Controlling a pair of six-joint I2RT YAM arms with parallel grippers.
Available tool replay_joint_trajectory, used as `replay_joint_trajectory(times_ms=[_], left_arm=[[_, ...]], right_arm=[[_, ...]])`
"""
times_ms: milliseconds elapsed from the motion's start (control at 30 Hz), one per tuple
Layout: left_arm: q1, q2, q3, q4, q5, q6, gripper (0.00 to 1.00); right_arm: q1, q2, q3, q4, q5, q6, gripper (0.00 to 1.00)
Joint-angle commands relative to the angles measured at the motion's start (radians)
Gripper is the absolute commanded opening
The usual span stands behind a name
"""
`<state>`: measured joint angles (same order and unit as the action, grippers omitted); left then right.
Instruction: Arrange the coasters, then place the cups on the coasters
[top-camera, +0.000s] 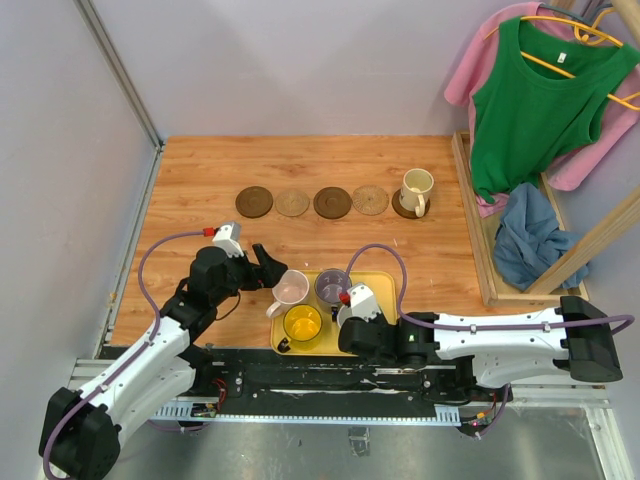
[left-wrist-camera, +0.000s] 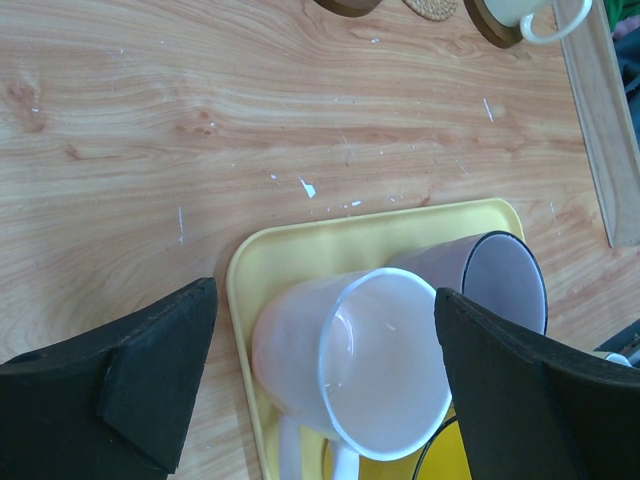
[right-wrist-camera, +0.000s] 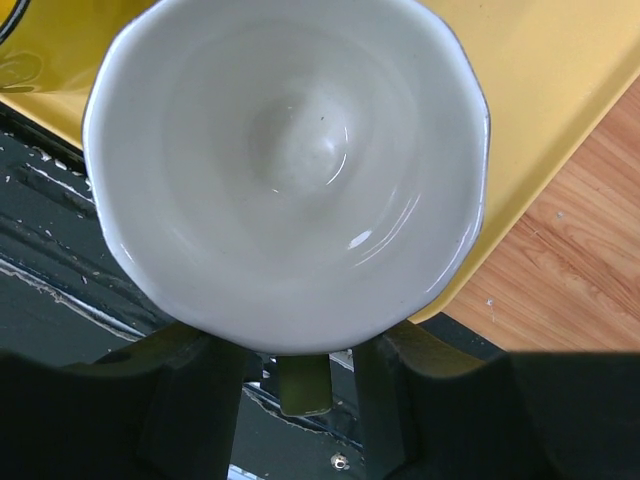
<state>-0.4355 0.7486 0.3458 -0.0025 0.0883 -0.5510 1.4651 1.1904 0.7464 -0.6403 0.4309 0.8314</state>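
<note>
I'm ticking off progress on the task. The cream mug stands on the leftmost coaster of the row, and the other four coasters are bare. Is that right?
One detail is wrong: the cream mug stands on the rightmost coaster of the row, not the leftmost, as the top view shows. The other four coasters are bare, as you say.

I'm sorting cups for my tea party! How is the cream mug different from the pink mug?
The cream mug stands on a dark brown coaster; the pink mug sits on the yellow tray. The cream mug looks solid; the pink mug looks solid too. The open left gripper is beside the pink mug; no gripper is near the cream mug. Both are upright, with handles.
</note>
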Motion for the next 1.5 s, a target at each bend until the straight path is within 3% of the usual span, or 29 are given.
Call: replay_joint_trajectory(times_ms=[0,767,867,1000,1167,1300,1467], left_arm=[[-0.009,-0.015,-0.014,0.019,0.005,-0.010,0.93],[-0.010,-0.036,-0.028,0.006,0.011,-0.020,0.93],[-0.009,-0.038,-0.030,0.004,0.011,-0.018,0.93],[-0.009,-0.042,-0.034,0.004,0.010,-0.021,0.93],[-0.009,-0.046,-0.038,0.003,0.009,-0.026,0.93],[-0.010,-0.051,-0.039,0.002,0.009,-0.030,0.93],[-0.009,-0.052,-0.040,0.005,0.008,-0.033,0.93]], right_arm=[[0.031,0.004,-0.014,-0.009,0.025,0.030,0.43],[0.049,-0.015,-0.021,-0.036,0.053,0.076,0.34],[0.049,-0.029,-0.028,-0.036,0.066,0.078,0.29],[0.049,-0.040,-0.040,-0.039,0.076,0.086,0.12],[0.050,-0.054,-0.058,-0.038,0.069,0.100,0.10],[0.050,-0.067,-0.066,-0.036,0.068,0.100,0.02],[0.053,-0.082,-0.065,-0.038,0.075,0.093,0.01]])
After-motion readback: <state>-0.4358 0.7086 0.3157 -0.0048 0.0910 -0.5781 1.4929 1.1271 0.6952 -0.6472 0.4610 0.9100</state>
